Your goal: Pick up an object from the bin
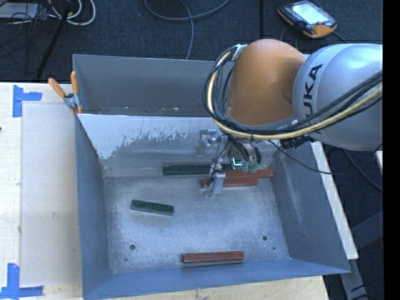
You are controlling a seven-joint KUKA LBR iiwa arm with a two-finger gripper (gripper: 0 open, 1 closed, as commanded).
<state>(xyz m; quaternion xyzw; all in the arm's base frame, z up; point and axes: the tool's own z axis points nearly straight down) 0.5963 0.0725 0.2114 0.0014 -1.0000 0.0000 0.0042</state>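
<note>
target: reddish-brown flat bar (249,179), back-right of the bin floor, under the end effector (214,175)
end effector state: cannot tell whether spread or pressed together, wrist hides it
risk: dark green bar (184,169) lies just beside, so both might get caught; a thin, low bar may slip
shapes: slim, rigid, smooth rectangles
bin (144,95): grey metal, scuffed, sloped walls
spares: green bar (152,208) and brown bar (212,257), well apart

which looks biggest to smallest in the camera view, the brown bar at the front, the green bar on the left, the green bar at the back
1 and 2. back green bar and front brown bar look close; the back one's end is hidden behind the gripper, so unranked.
3. left green bar, clearly shortest.
</note>
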